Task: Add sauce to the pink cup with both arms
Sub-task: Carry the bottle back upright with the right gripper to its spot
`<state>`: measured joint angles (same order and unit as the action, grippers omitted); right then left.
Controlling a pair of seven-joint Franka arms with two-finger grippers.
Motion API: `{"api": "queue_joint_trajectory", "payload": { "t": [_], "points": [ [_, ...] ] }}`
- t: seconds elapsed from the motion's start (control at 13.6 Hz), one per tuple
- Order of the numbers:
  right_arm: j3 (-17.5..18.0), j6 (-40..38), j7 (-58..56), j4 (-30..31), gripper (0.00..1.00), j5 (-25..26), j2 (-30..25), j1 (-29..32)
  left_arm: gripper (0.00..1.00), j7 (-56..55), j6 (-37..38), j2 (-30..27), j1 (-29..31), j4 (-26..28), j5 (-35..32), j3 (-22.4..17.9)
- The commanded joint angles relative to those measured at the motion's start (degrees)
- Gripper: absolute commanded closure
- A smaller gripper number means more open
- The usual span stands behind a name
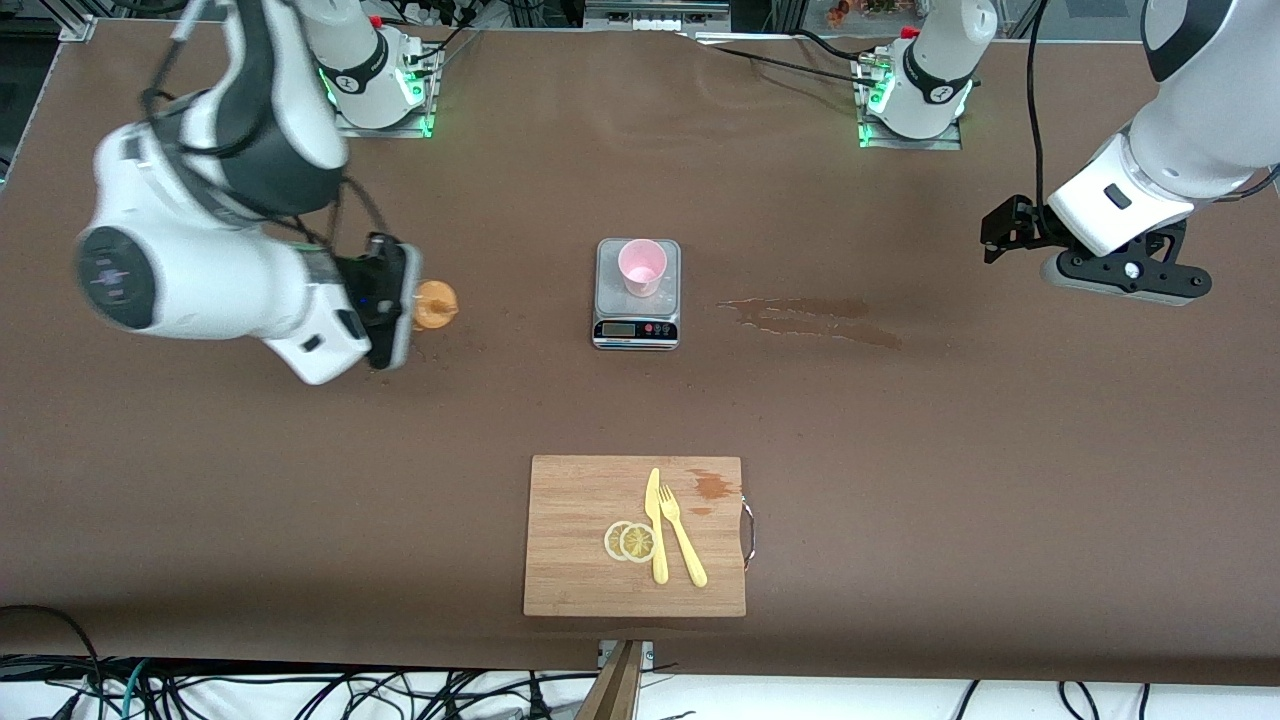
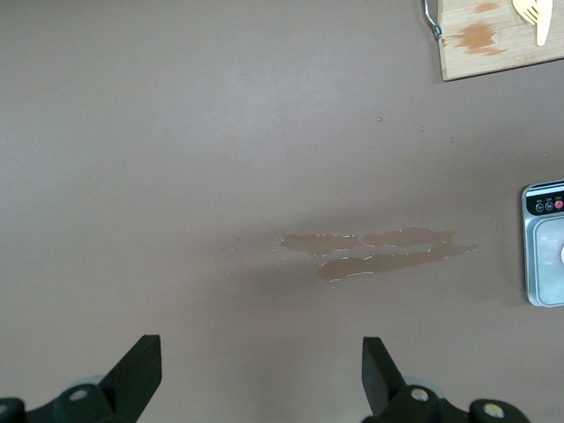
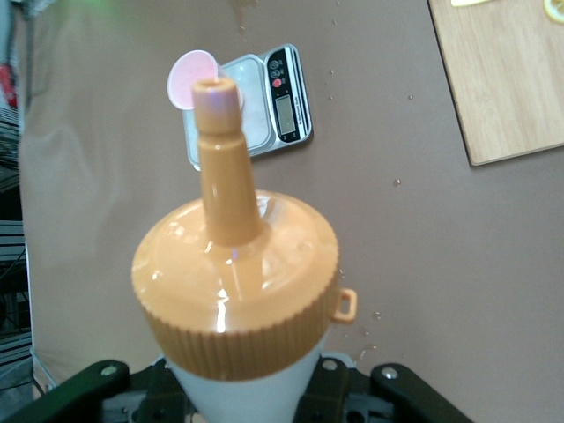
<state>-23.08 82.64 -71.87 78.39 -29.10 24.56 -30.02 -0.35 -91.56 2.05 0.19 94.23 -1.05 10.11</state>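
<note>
The pink cup point(image 1: 641, 266) stands upright on the silver kitchen scale point(image 1: 637, 325) near the table's middle; it also shows in the right wrist view, pink cup point(image 3: 187, 77). My right gripper point(image 1: 405, 305) is shut on the sauce bottle point(image 3: 236, 282), holding it toward the right arm's end of the table with its orange cap point(image 1: 436, 304) pointing at the scale. The whitish body sits between the fingers; the nozzle point(image 3: 220, 150) lines up with the cup. My left gripper point(image 2: 262, 374) waits open over bare table at the left arm's end, its fingers point(image 2: 141, 370) wide apart with nothing between them.
A wet brown spill point(image 1: 810, 318) streaks the table between the scale and the left arm's end. A wooden cutting board point(image 1: 580, 590) lies nearer the front camera, carrying a yellow knife point(image 1: 655, 525), fork point(image 1: 683, 540) and lemon slices point(image 1: 630, 541).
</note>
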Motion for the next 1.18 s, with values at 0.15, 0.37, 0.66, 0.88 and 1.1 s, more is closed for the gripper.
{"api": "queue_joint_trajectory", "payload": {
  "t": [0.15,0.37,0.66,0.88,1.1],
  "points": [
    [0.8,4.5,-24.6,16.3,1.00,-7.5,-8.3,10.4,0.00,-1.1,0.0,0.5,-0.2,-1.0,0.6,0.1],
    [1.8,7.1,-41.8,22.9,1.00,-9.7,-8.8,17.1,0.00,-1.1,0.0,0.6,-0.2,-1.1,0.6,0.1],
    [3.2,14.5,-66.5,34.5,1.00,-15.8,-7.0,24.3,0.00,-1.1,0.1,0.6,-0.2,-1.1,0.6,0.1],
    [3.2,14.4,-78.0,37.6,1.00,-22.1,-2.1,26.2,0.00,-1.1,0.0,0.6,-0.2,-1.1,0.6,0.0],
    [3.4,13.9,-82.5,37.9,1.00,-28.0,2.8,26.2,0.00,-1.1,0.0,0.6,-0.2,-1.1,0.6,0.1]
  ]
}}
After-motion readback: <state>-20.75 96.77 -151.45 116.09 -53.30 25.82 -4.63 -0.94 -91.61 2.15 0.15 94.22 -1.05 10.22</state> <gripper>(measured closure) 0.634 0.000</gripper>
